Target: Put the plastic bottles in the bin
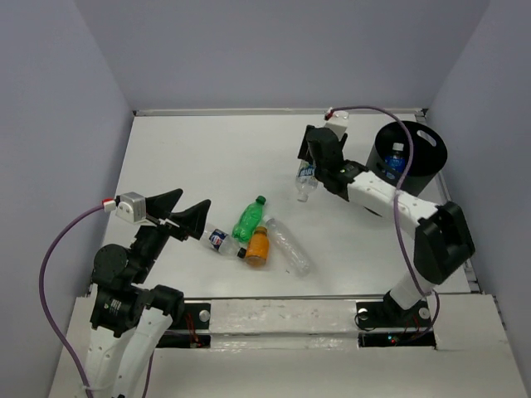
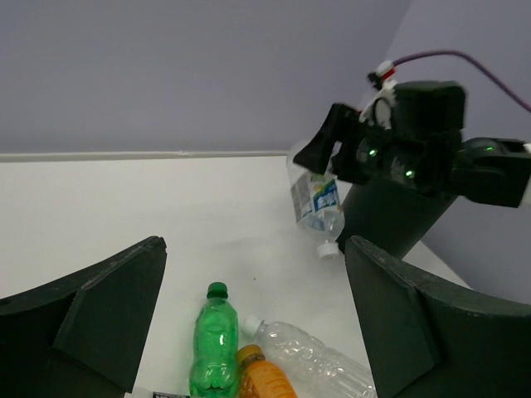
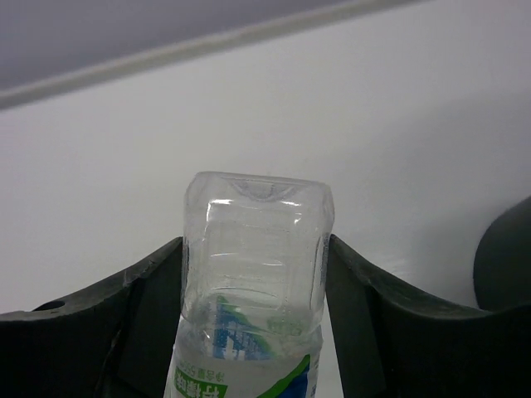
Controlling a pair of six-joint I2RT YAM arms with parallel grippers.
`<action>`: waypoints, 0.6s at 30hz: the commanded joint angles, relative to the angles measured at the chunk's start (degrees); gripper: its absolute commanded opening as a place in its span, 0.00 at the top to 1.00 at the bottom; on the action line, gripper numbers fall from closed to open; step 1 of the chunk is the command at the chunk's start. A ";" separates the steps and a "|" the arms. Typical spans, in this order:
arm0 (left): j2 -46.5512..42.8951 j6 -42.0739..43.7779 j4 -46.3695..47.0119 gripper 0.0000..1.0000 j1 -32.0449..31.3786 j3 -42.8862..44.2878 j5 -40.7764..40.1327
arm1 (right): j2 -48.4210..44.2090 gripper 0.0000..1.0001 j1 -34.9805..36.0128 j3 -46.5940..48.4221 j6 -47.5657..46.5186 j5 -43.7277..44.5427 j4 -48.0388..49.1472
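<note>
My right gripper (image 1: 311, 170) is shut on a clear bottle with a blue label (image 1: 306, 180), held cap-down above the table left of the black bin (image 1: 427, 159); it shows between the fingers in the right wrist view (image 3: 253, 274) and in the left wrist view (image 2: 317, 203). Another blue-labelled bottle (image 1: 394, 161) stands inside the bin. A green bottle (image 1: 248, 219), a squat orange bottle (image 1: 257, 246), a clear bottle (image 1: 289, 246) and a small red-white-blue labelled bottle (image 1: 221, 240) lie together mid-table. My left gripper (image 1: 192, 214) is open and empty, just left of them.
Grey walls (image 1: 274, 50) enclose the white table on three sides. The bin stands at the far right near the wall. The right arm's upper link (image 1: 440, 240) stands at the right edge.
</note>
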 commanded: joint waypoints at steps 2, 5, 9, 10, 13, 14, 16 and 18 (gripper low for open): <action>0.06 0.35 1.84 0.01 -0.28 1.15 0.65 | -16.23 0.48 -0.24 4.82 -18.45 3.03 13.82; -0.12 0.35 1.84 0.01 -0.20 1.15 0.64 | -20.37 0.48 -0.77 6.05 -32.55 9.35 18.65; -0.38 0.44 2.10 0.01 -0.11 1.15 0.56 | -19.50 0.48 -5.32 7.46 -51.33 16.66 32.88; -0.55 0.44 2.10 0.01 -0.11 1.15 0.56 | -19.06 0.48 -7.17 7.81 -52.57 16.85 34.91; -1.43 0.62 1.84 0.01 -0.20 1.15 0.29 | -18.18 0.47 -14.37 8.17 -53.28 17.55 36.32; -1.61 0.62 1.66 0.01 -0.20 1.15 0.29 | -18.18 0.47 -15.96 7.65 -53.63 17.12 37.38; -2.05 0.53 1.49 0.01 -0.20 1.24 0.21 | -17.82 0.47 -20.27 6.42 -53.46 16.50 38.79; -2.23 0.53 1.57 0.01 -0.28 1.24 0.21 | -17.30 0.47 -21.86 5.62 -53.11 15.44 39.41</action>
